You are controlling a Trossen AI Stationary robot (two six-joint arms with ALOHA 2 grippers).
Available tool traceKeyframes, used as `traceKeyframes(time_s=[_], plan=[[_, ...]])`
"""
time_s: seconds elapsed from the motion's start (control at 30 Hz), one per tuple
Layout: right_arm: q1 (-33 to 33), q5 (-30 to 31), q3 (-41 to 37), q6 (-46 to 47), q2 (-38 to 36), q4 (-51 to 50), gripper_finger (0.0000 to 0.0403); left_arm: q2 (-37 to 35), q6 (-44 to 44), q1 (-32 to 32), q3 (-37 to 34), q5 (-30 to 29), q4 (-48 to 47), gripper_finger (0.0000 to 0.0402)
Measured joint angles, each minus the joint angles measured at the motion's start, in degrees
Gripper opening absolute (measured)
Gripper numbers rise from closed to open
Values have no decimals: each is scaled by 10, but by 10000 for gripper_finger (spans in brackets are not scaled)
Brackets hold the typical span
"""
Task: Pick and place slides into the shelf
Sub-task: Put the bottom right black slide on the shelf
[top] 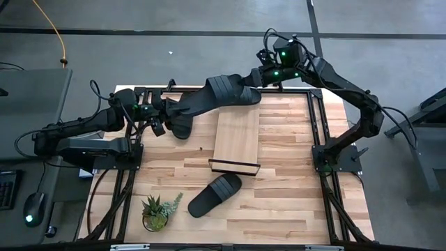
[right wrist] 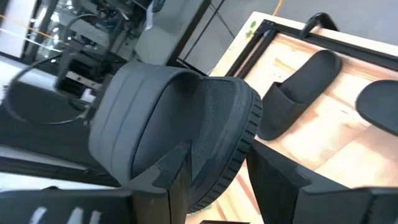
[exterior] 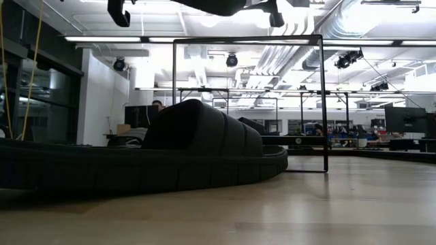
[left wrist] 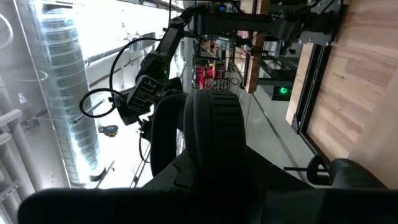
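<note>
Table [top: 293, 202]: butcher-block top with the shelf [top: 237, 136] lying mid-table.
Held slide [top: 216, 94]: lifted above the shelf's far end, gripped at one end.
Loose slide [top: 214, 194]: on the table, near the shelf's near end.
Third slide [top: 180, 127]: under the left arm.
Left gripper [top: 162, 111]: clamped on the held slide.
Right gripper [top: 261, 77]: open around its other end.
Plant [top: 156, 213]: near corner.

One slide [top: 214, 195] lies on the tabletop [top: 293, 195] beside the shelf [top: 237, 136].
</note>
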Motion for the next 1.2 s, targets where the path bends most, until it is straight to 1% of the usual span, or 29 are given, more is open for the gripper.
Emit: traceKeyframes(time_s=[0.1, 0.2, 0.3, 0.4, 0.47, 0.57, 0.67, 0.77, 0.83, 0.97, 1.1, 1.2], plan=[[0, 3, 0, -7, 4, 1, 137, 0, 0, 0, 0, 0, 0, 51], [0, 3, 0, -20, 6, 0, 120, 0, -3, 0, 0, 0, -1, 51], [0, 7, 0, -25, 7, -2, 82, 0, -13, 0, 0, 0, -2, 51], [0, 9, 0, -28, 7, -4, 33, 0, -20, 0, 0, 0, -3, 51], [0, 13, 0, -35, 7, -7, 13, 0, -29, 0, 0, 0, -2, 51], [0, 24, 0, -41, 7, -19, 17, 1, -52, 0, 0, 0, -3, 52], [0, 45, 0, -55, 7, -35, 15, 1, -92, 0, 0, -3, -2, 62], [-1, 49, 0, -65, 7, -39, 5, 1, -148, 0, 0, -23, 2, 88], [-1, 54, 0, -65, 7, -40, 6, 1, -185, 0, 0, -30, 3, 114], [-1, 75, 0, -70, 7, -42, 4, 1, -239, 0, 0, -35, 5, 175], [-11, 80, 0, -77, 7, -42, 4, 0, -291, 0, 0, -37, 3, 240], [-20, 89, 0, -84, 5, -44, 3, 0, -349, 0, 0, -56, -4, 283]])
